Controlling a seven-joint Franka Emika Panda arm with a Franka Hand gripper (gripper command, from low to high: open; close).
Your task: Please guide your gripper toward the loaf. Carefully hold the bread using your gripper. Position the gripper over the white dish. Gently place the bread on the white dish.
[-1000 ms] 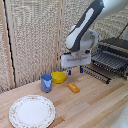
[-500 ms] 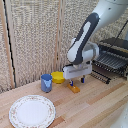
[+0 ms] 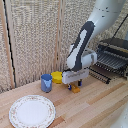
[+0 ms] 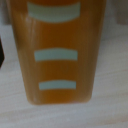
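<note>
The loaf [image 3: 76,90] is a small orange-tan block lying on the wooden table, just in front of the yellow bowl. It fills the wrist view [image 4: 57,50], orange with three pale stripes. My gripper [image 3: 73,86] is low over the loaf, its fingers reaching down around it. In the wrist view a dark finger [image 4: 1,52] shows at the frame edge, apart from the loaf's side, so the jaws stand open. The white dish [image 3: 32,111] with its speckled rim lies at the front, on the exterior view's left, with nothing on it.
A blue cup [image 3: 46,82] stands beside a yellow bowl [image 3: 57,77] on the exterior view's left of the gripper. A dark wire dish rack [image 3: 112,62] stands at the right. A woven screen forms the back wall.
The arm has come down, bringing the gripper from above the table to right over the loaf.
</note>
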